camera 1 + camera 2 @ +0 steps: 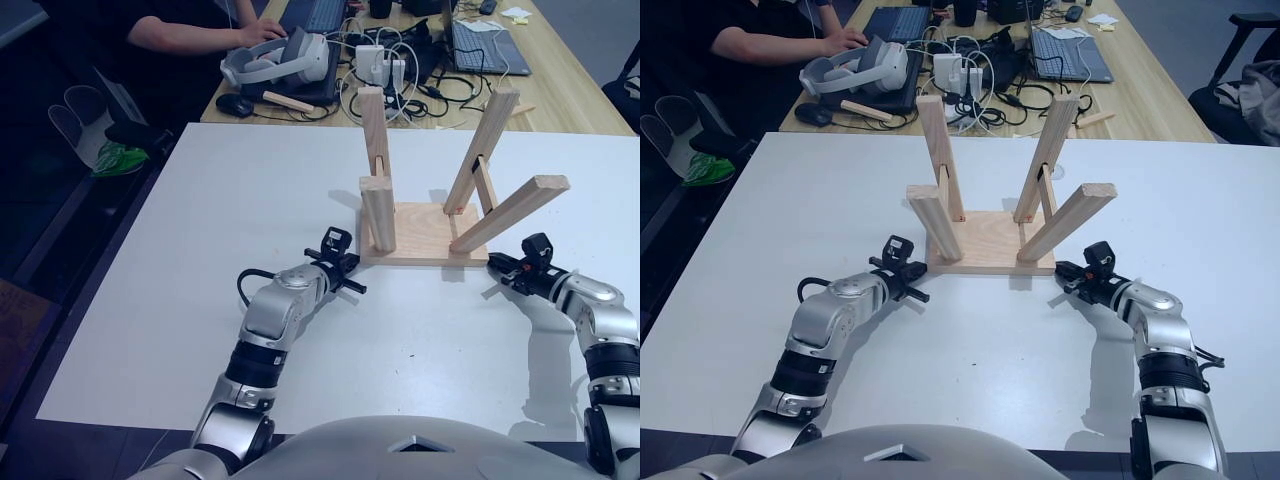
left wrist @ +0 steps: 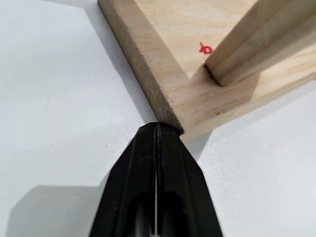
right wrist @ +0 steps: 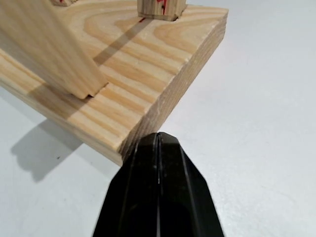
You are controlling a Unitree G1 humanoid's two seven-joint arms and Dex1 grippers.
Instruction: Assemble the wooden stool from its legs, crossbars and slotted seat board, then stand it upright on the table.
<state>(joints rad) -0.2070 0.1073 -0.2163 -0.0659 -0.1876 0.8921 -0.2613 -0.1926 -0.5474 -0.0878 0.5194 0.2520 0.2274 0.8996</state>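
The wooden stool lies upside down in the middle of the white table [image 1: 180,300]. Its seat board [image 1: 420,238] is flat on the surface and several legs point upward, the far pair [image 1: 375,125] more upright and the near-right leg [image 1: 512,210] leaning outward. My left gripper [image 1: 352,270] is shut, and its tip [image 2: 157,127] touches the board's near-left corner [image 2: 168,111]. My right gripper [image 1: 496,266] is also shut, its tip [image 3: 158,137] against the near-right corner [image 3: 133,133]. Neither holds anything.
Behind the table stands a wooden desk [image 1: 560,90] with laptops, a white headset [image 1: 275,58], cables, a mouse and a loose wooden stick [image 1: 288,101]. A person sits at its left end. Bare table surface stretches to the left and in front of the stool.
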